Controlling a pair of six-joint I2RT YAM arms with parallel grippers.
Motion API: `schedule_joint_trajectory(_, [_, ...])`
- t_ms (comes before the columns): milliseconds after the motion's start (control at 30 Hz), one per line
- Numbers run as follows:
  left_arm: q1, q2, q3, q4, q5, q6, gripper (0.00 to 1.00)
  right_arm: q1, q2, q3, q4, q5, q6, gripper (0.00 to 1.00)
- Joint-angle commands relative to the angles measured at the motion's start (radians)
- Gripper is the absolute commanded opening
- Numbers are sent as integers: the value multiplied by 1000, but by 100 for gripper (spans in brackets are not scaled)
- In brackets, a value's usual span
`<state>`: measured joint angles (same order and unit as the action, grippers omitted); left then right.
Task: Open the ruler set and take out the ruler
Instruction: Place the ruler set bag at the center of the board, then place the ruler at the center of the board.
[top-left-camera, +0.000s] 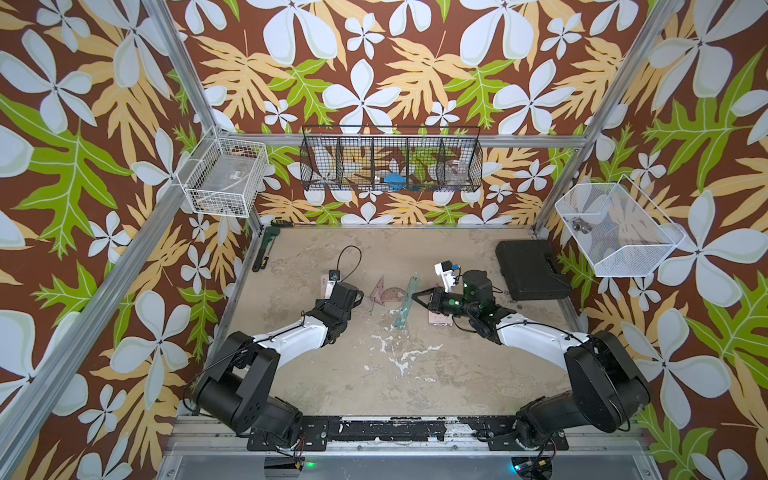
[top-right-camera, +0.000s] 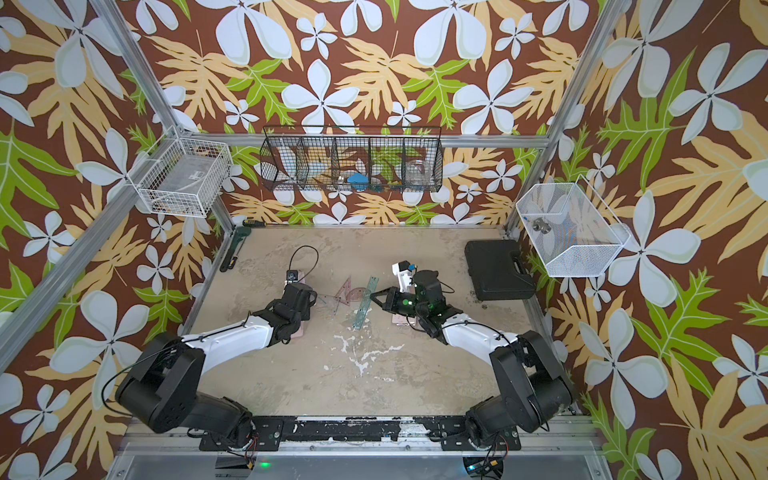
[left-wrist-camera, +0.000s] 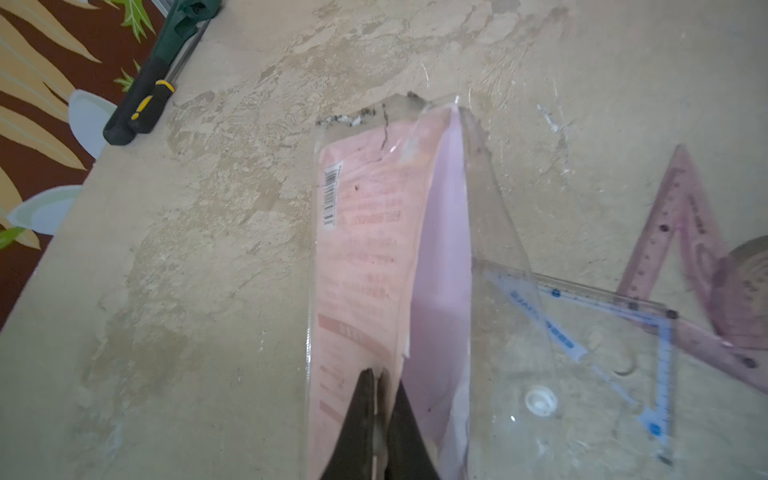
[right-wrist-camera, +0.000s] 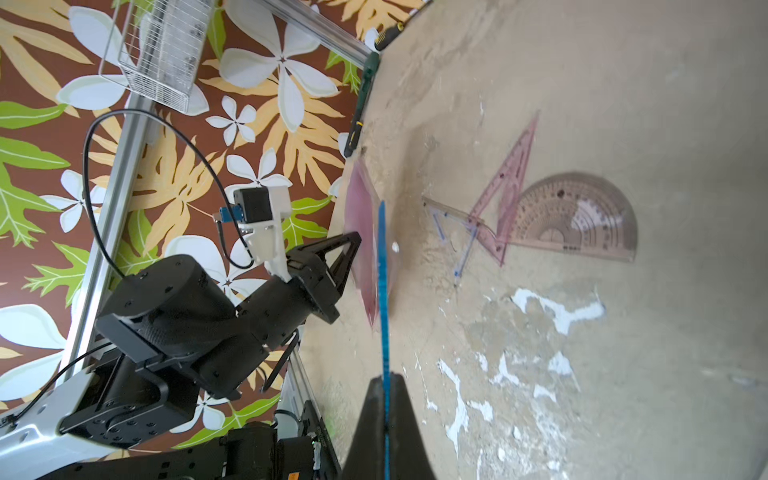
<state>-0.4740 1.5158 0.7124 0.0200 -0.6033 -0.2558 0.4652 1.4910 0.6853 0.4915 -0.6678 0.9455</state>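
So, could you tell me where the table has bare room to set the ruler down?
The widest bare patch is the near half of the beige table, between the left arm and the right arm. The far strip between the green wrench and the black plastic case is free. The middle is crowded: pink set square, brown-pink protractor.

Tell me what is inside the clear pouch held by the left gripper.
The pouch pinched in the left gripper shows only a pink printed card inside; its open pocket looks bare. The end behind the fingers is covered.
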Motion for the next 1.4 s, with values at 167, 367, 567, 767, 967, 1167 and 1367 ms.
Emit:
schedule_joint_trajectory(167, [3,157,93,58,-115,155,0,24,82,-117,267,-24,181,0])
schedule_joint_trajectory(367, [7,205,105,77,-134,193,0,89,212,-129,434,-11,299,0])
schedule_joint_trajectory(567, [7,213,110,86,-154,196,20,116,293,-163,584,56,414,0])
schedule_joint_trajectory(767, [6,147,105,74,-174,131,44,119,346,-173,651,130,495,0])
schedule_joint_trajectory(967, [6,-51,55,72,-69,0,60,143,385,-170,693,204,575,0])
schedule_joint_trajectory(1167, [3,-325,-105,200,146,-136,94,180,388,-164,642,336,635,0])
schedule_joint_trajectory(1367, [4,-467,-178,121,239,-229,100,212,426,-105,592,402,688,0])
